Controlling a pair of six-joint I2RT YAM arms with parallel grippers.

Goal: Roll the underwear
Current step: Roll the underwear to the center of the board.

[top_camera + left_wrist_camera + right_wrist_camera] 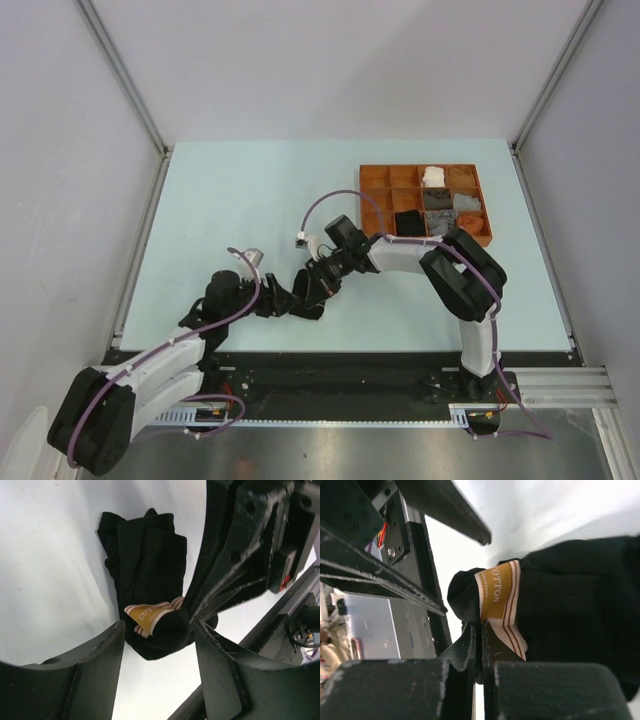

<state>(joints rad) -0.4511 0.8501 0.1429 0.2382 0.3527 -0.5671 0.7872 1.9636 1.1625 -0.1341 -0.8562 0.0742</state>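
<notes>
Black brief [147,555] near table [240,200] front edge, both grippers at it.
R gripper [479,627] pinched shut on waistband [500,597] end; L gripper [159,630] jaws apart, straddling same end, not clamped. Open tabletop left + behind; tray [372,178] well apart, back right.

- Black brief [145,560]: plain black cloth, no print.
- Waistband [500,592]: mustard-beige centre with pale lettering, white edges, thin red-brown stripes.
- Tabletop [230,200]: pale blue-green, plain.
- Tray [361,205]: orange-brown. In it: white bundle [433,176], grey bundle [438,198], black bundle [408,222].
- Left gripper [159,630] and right gripper [479,630]: black, edges scuffed pale.
- Left arm [160,375] and right arm [400,255]: white and black links.
- Cable [340,198]: purple.
</notes>
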